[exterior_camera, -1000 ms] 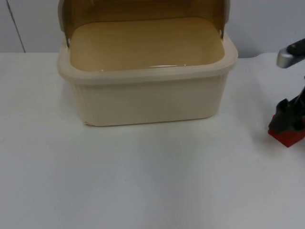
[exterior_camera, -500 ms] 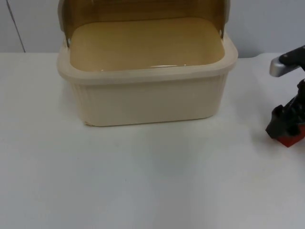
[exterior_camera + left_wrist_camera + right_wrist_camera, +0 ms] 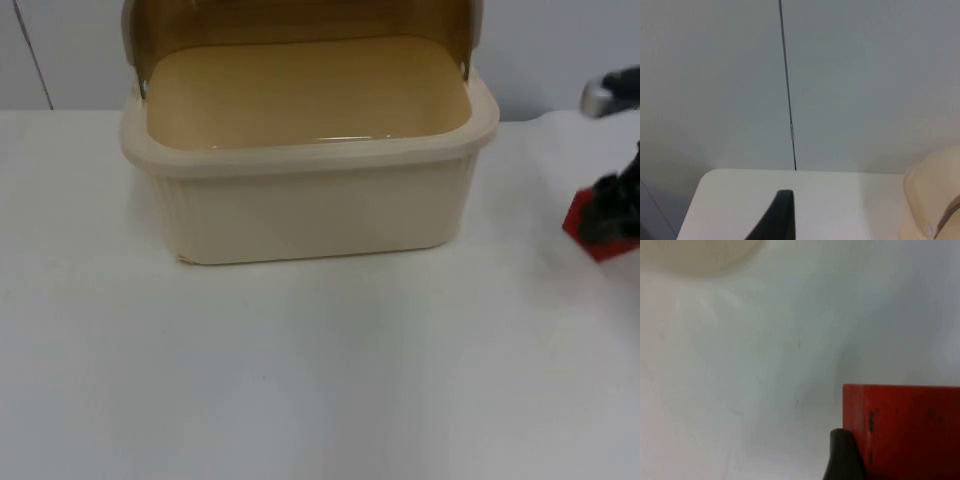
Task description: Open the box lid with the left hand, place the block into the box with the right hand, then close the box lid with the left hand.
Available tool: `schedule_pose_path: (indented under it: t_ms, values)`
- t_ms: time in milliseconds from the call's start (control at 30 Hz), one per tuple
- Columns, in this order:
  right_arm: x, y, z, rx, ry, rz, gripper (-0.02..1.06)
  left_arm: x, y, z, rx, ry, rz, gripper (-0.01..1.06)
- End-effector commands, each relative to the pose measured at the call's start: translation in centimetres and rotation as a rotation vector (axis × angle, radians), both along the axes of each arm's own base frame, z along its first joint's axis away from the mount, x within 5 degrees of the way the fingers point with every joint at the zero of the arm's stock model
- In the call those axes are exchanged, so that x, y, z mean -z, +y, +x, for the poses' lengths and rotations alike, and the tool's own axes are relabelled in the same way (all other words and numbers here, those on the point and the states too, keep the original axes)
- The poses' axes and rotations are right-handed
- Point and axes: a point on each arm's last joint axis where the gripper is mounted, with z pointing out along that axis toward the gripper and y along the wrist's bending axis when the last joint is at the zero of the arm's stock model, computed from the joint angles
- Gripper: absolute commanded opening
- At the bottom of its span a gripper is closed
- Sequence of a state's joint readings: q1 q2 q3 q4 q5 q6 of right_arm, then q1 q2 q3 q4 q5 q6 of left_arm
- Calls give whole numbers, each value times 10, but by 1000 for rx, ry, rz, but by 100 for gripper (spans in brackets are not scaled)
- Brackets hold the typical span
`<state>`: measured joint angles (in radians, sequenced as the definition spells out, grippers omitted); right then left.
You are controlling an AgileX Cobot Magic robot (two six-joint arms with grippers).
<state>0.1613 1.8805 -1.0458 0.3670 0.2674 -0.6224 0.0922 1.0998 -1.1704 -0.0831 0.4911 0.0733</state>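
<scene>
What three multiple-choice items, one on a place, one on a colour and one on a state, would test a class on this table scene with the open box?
1. Where is the block?
A. inside the box
B. at the right end effector, off to the box's right
C. on the lid

2. What colour is the block?
A. red
B. green
C. blue

3. How does the box's lid stand?
A. shut
B. taken off, lying on the table
C. swung up behind the box

Key: 1 B, the right end effector is at it, beside the cream box; 2 A, the right wrist view shows a red face; 3 C, the brown lid stands above the back rim and the inside shows.
</scene>
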Motion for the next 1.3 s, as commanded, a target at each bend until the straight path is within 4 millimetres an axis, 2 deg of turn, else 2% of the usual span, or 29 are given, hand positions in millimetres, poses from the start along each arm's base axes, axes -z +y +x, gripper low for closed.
schedule_pose_path:
  t_ms: [0, 33, 200, 233, 300, 367, 400, 467, 533, 700, 900, 1033, 1067, 1233, 1267]
  values:
    - [-52, -2, -7, 4, -137, 23, 0, -1, 0, -1, -4, -5, -12, 104]
    - [-52, -2, -7, 4, -137, 23, 0, -1, 0, -1, -4, -5, -12, 104]
    - [-154, -4, -26, -3, -392, 73, 0, -1, 0, 0, -2, -12, -26, 104]
    - [-154, -4, -26, -3, -392, 73, 0, -1, 0, 0, -2, -12, -26, 104]
    - [-198, -5, -38, 5, -488, 114, 0, -1, 0, 0, -1, -12, -28, 104]
    - [-231, -7, -50, 26, -559, 164, 0, -1, -1, 0, 0, -15, -39, 104]
    - [-231, -7, -50, 26, -559, 164, 0, -1, -1, 0, 0, -15, -39, 104]
    - [-256, -9, -64, 62, -623, 224, 0, -2, -1, 0, 1, -16, -43, 104]
    - [-269, -9, -77, 62, -657, 247, 0, -2, -1, 0, 1, -16, -48, 104]
    - [-273, -10, -90, 52, -649, 253, 0, -2, -2, 0, 3, -17, -61, 104]
    - [-265, -8, -104, 82, -606, 356, 0, -2, -2, 0, 3, -19, -60, 104]
    - [-228, 5, -110, 75, -545, 381, 0, -2, -1, 0, 2, -26, -60, 104]
    - [-228, 5, -110, 75, -545, 381, 0, -2, -1, 0, 2, -26, -60, 104]
    - [-177, 48, -120, -42, -559, 358, 0, -2, -1, 0, 2, -26, -60, 104]
    - [-177, 48, -120, -42, -559, 358, 0, -2, -1, 0, 2, -26, -60, 104]
